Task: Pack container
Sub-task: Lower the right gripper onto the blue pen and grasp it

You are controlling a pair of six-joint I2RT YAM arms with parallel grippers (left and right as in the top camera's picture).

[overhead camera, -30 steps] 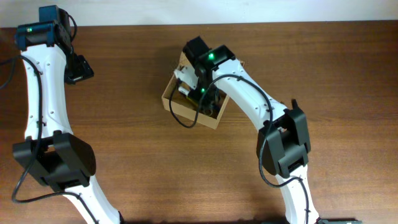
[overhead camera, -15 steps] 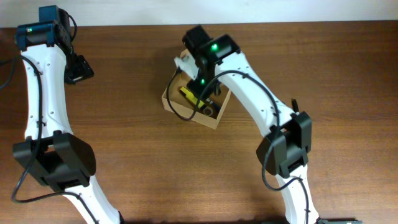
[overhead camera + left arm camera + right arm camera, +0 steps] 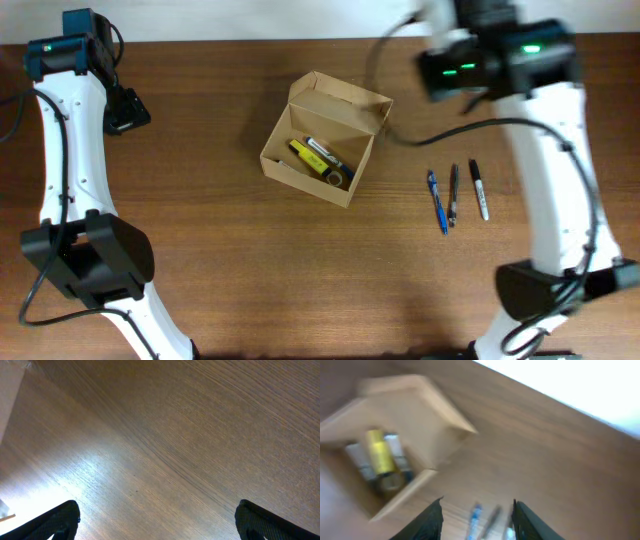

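Several markers [image 3: 318, 160] (one yellow) in open container [image 3: 338, 108]

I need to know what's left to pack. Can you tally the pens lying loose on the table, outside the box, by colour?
Blue pen: 1
Dark slim pen: 1
Black-and-white marker: 1
Total: 3
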